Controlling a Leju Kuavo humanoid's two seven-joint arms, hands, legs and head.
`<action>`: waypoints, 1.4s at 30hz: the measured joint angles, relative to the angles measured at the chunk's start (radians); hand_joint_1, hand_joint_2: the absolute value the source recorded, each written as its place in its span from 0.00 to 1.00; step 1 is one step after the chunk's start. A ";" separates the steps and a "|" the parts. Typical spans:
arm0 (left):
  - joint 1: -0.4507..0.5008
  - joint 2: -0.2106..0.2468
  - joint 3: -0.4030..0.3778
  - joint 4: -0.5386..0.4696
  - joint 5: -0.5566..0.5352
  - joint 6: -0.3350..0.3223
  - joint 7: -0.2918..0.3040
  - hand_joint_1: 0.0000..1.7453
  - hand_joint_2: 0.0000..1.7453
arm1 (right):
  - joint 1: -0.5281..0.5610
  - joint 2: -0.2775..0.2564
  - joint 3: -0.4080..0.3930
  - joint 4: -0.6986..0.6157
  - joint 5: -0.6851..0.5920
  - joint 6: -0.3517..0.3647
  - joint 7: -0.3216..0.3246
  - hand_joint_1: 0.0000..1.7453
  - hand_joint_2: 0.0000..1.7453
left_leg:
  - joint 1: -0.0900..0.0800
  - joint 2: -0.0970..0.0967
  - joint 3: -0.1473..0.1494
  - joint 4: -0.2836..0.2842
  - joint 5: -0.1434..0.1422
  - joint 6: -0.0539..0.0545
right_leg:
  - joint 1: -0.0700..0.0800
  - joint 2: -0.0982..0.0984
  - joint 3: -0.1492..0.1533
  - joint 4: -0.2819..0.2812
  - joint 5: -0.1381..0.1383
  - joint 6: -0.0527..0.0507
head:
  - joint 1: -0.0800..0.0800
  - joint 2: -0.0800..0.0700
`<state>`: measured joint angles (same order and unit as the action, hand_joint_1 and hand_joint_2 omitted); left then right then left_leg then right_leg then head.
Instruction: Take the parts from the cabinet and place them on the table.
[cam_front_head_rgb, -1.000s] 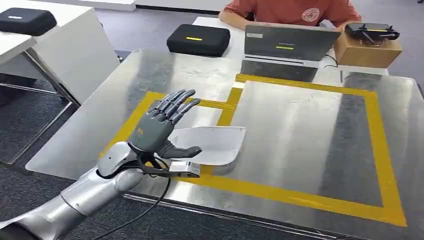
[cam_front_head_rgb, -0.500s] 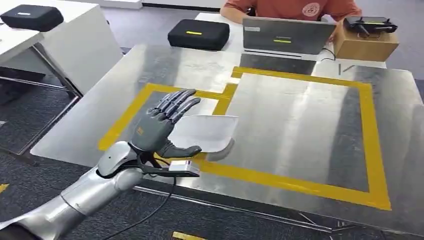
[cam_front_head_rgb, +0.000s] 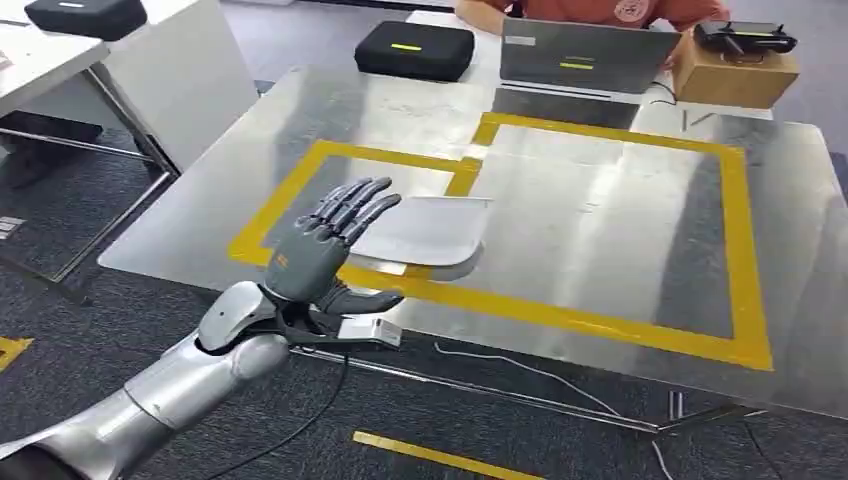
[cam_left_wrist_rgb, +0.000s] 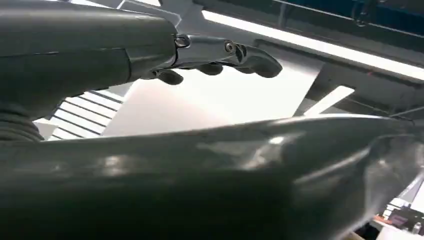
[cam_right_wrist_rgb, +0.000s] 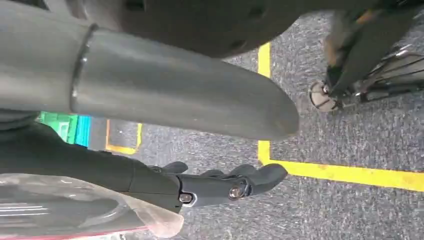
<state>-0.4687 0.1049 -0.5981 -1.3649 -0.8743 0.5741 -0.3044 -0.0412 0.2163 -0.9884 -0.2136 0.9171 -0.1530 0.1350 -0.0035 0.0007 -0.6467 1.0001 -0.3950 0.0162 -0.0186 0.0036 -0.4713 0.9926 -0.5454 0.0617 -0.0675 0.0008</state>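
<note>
The part (cam_front_head_rgb: 425, 232), a flat light-grey plate with one rounded corner, lies on the steel table (cam_front_head_rgb: 620, 220) across the near strip of the yellow tape frame (cam_front_head_rgb: 560, 318). My left hand (cam_front_head_rgb: 322, 250) is raised just in front of the table's near edge, palm toward the part, fingers spread and nothing in it; the part lies a little beyond its fingertips. The left wrist view has the same hand (cam_left_wrist_rgb: 200, 175) with fingers (cam_left_wrist_rgb: 225, 52) stretched out and bare. My right hand (cam_right_wrist_rgb: 210, 185) hangs over grey carpet, fingers loosely extended, holding nothing.
A person (cam_front_head_rgb: 600, 8) sits behind a laptop (cam_front_head_rgb: 585, 55) at the far side. A black case (cam_front_head_rgb: 415, 50) and a cardboard box (cam_front_head_rgb: 735, 75) stand nearby. A white table (cam_front_head_rgb: 190, 70) is at the left. A cable (cam_front_head_rgb: 520, 370) and yellow tape (cam_front_head_rgb: 430, 455) lie on the floor.
The whole picture has shifted: the camera has drawn back from the table, so more floor shows. The part stays on the table, and my left hand is now off it and apart.
</note>
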 joint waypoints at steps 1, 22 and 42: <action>0.000 0.000 0.001 0.000 0.000 0.000 0.000 0.00 0.00 | -0.003 0.000 0.000 0.000 0.000 0.000 0.000 0.00 0.00 | -0.001 0.000 -0.004 0.005 0.008 -0.007 | 0.001 0.004 -0.001 -0.011 -0.010 -0.017 | -0.003 0.000; 0.008 0.000 0.018 0.037 0.027 -0.001 -0.013 0.00 0.00 | -0.001 0.000 -0.001 0.000 0.010 0.000 0.037 0.00 0.00 | -0.003 0.005 0.127 -0.039 -0.077 0.029 | 0.008 -0.007 -0.208 0.093 0.017 -0.019 | 0.000 0.000; 0.202 -0.069 0.193 0.515 0.304 -0.035 -0.103 0.00 0.00 | 0.010 -0.027 -0.017 0.000 0.041 0.043 0.058 0.00 0.00 | 0.005 0.003 -0.043 0.289 -0.145 -0.034 | 0.015 -0.013 -0.079 -0.015 0.067 -0.074 | -0.002 0.000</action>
<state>-0.2667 0.0362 -0.4051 -0.8501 -0.5706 0.5389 -0.4071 -0.0308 0.1892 -1.0052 -0.2136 0.9583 -0.1095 0.1930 0.0015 0.0033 -0.6901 1.2890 -0.5396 -0.0174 -0.0033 -0.0095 -0.5505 0.9775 -0.4783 -0.0119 -0.0691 0.0008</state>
